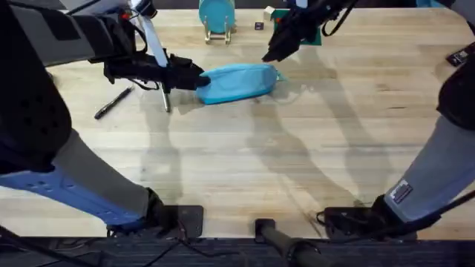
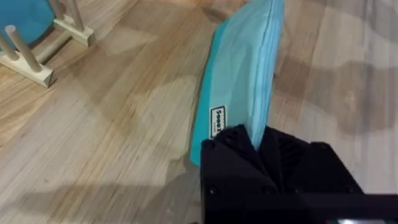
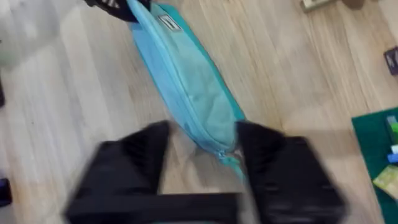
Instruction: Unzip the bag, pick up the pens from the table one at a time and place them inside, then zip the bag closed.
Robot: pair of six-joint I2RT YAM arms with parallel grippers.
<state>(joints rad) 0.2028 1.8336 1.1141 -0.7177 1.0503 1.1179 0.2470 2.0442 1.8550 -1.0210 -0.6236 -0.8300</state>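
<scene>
The light-blue bag [image 1: 239, 81] lies on the table [image 1: 245, 163], its zipper looking closed. My left gripper [image 1: 194, 77] is shut on the bag's left end; in the left wrist view the fabric [image 2: 242, 81] runs out from between the black fingers [image 2: 236, 146]. My right gripper [image 1: 272, 53] hovers open just beyond the bag's right end. In the right wrist view its fingers [image 3: 146, 155] straddle the bag [image 3: 186, 74] near the zipper pull [image 3: 231, 159]. A black pen [image 1: 113, 102] lies left of the bag, and a silver-grey pen [image 1: 166, 101] lies below my left gripper.
A teal disc on a wooden stand [image 1: 217, 16] stands at the back, with a green item [image 1: 286, 15] to its right. A dark object [image 1: 460, 55] sits at the right edge. The near half of the table is bare wood.
</scene>
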